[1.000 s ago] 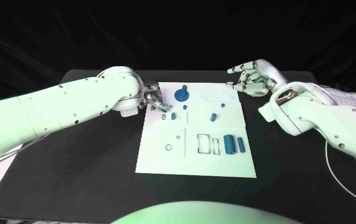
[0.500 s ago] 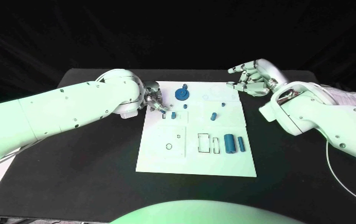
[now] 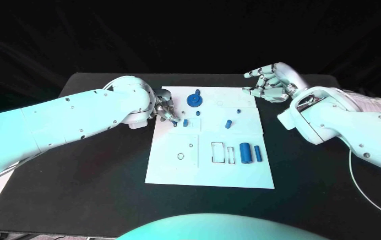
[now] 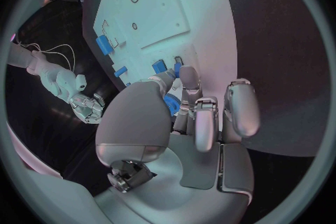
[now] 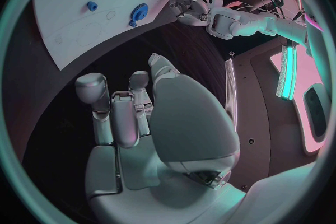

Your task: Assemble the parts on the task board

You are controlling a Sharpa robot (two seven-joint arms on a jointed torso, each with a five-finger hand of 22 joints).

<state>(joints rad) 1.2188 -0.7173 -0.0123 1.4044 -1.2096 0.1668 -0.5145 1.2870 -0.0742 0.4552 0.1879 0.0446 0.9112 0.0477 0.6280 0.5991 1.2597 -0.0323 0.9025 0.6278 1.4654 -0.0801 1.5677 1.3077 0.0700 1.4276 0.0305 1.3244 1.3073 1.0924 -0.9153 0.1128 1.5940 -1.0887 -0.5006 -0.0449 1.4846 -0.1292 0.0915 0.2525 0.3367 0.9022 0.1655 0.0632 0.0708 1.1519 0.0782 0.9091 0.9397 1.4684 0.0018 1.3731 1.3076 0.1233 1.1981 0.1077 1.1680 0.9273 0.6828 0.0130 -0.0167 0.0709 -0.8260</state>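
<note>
The board (image 3: 210, 163) lies at the table's (image 3: 87, 190) centre; the left hand (image 3: 165, 108) sits at its ten o'clock edge, fingers drawn narrow with their tips down above the white surface just beside a small blue peg (image 3: 186, 123); in the left wrist view the fingers (image 4: 190, 83) close round a small blue part (image 4: 171, 105), though how firmly it is held I cannot tell. The right hand (image 3: 272, 82) hovers off the board's one o'clock corner, above the black table, fingers curled loosely inward with gaps between them and nothing in them; the right wrist view shows its fingers (image 5: 115, 112) bent over dark table. On the board, a blue gear (image 3: 194, 102) stands at twelve o'clock, a tiny blue stud (image 3: 197, 115) just below it; a short blue piece (image 3: 228, 124) lies right of centre; a thick blue cylinder (image 3: 245, 154) and a thinner blue rod (image 3: 257, 152) lie side by side at four o'clock, close but apart.
</note>
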